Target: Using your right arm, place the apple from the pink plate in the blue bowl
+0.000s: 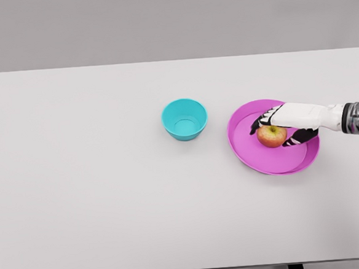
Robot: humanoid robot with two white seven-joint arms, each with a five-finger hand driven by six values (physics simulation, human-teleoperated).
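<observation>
Apple [271, 136] resting on the pink plate [255, 154] on the counter [96, 177], right hand [289, 124] fingers [260, 122] curled loosely around it, grasp unconfirmed; a shallow grip could let it roll off short of the blue bowl [184, 119].

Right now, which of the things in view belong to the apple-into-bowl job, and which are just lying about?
Part of the job:
- apple, on the pink plate
- pink plate
- blue bowl, left of the plate, nothing in it
- right hand, fingers around the apple

Just lying about:
- nothing loose; only the white table under everything
</observation>
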